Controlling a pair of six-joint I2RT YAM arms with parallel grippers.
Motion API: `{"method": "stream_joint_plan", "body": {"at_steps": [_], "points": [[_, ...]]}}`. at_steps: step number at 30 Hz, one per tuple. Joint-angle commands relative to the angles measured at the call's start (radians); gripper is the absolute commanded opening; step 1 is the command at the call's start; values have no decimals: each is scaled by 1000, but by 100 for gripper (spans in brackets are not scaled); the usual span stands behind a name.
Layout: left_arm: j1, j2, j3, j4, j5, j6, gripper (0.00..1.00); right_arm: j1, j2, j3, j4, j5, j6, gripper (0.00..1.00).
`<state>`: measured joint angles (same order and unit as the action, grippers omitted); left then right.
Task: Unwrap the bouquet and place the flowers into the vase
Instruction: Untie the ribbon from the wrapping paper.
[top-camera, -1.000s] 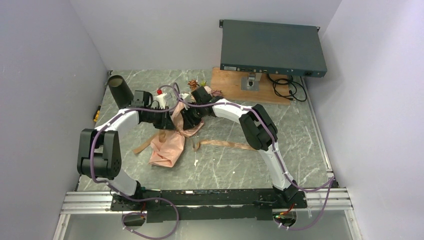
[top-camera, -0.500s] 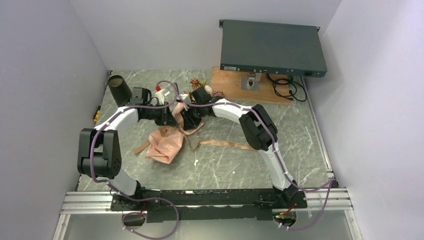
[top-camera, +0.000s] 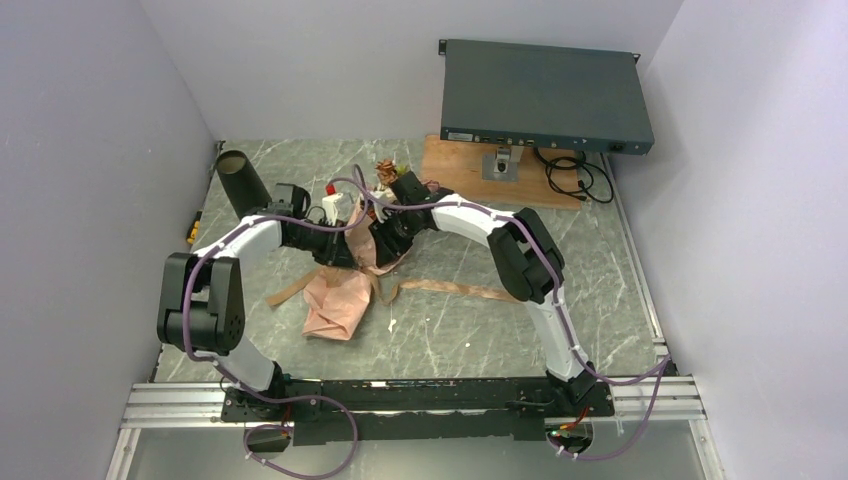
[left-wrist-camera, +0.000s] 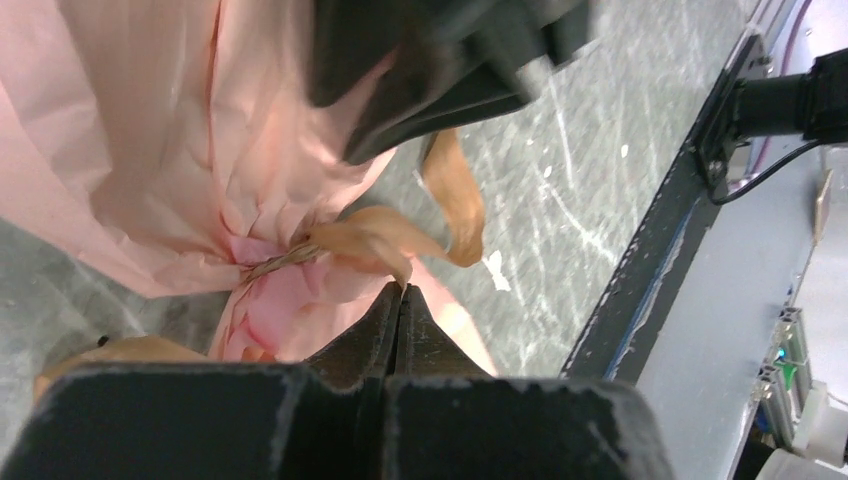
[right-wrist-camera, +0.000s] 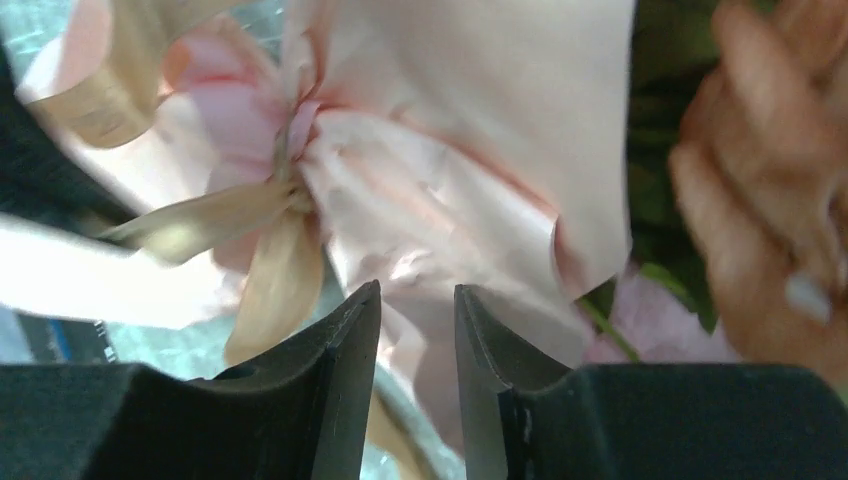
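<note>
The bouquet (top-camera: 372, 222) lies between my two grippers at the middle of the table, its salmon paper (right-wrist-camera: 450, 130) gathered at a tied neck. Its flowers (top-camera: 386, 168) poke out behind the right wrist, and a rust rose (right-wrist-camera: 760, 200) fills the right of the right wrist view. My left gripper (left-wrist-camera: 402, 290) is shut, pinching the tip of the tan ribbon (left-wrist-camera: 370, 235) just off the knot. My right gripper (right-wrist-camera: 417, 290) stands partly closed with a fold of the bouquet's wrap between its fingers. The black vase (top-camera: 240, 180) stands at the back left, apart from both arms.
The bouquet's pink wrap below the tied neck lies crumpled on the table by the grippers, with a long ribbon tail (top-camera: 450, 290) trailing right. A dark grey rack box (top-camera: 545, 95) sits on a wooden board (top-camera: 470, 175) at the back right, cables (top-camera: 570, 175) beside it.
The left arm moved only a little, staying at the bouquet. The bouquet's wrap on the table shifted with it. The right gripper has hardly moved.
</note>
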<state>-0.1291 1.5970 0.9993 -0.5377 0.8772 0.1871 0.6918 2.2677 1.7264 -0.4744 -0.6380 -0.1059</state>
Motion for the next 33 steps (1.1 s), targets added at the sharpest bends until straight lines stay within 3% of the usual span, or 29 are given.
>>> {"method": "stream_joint_plan", "body": {"at_steps": [1, 6, 13, 20, 25, 30, 33], "points": [[22, 36, -13, -57, 41, 186, 0, -16, -139, -6, -29, -87, 43, 37], [22, 65, 2, -57, 59, 263, 0, -21, -130, 12, 129, -128, 199, 37], [22, 84, 26, -48, 66, 253, 0, -16, 6, 83, 272, -108, 348, 33], [20, 54, 35, -34, 52, 201, 0, 9, 116, 113, 217, -13, 227, 24], [12, 27, 109, -15, 21, 122, 0, 25, 158, 79, 152, 42, 129, 0], [-43, 17, 222, -7, 23, 88, 0, 35, 171, 39, 114, 81, 34, 0], [-46, -12, 212, 16, 67, 114, 0, 35, 177, 28, 90, 89, 12, 0]]}}
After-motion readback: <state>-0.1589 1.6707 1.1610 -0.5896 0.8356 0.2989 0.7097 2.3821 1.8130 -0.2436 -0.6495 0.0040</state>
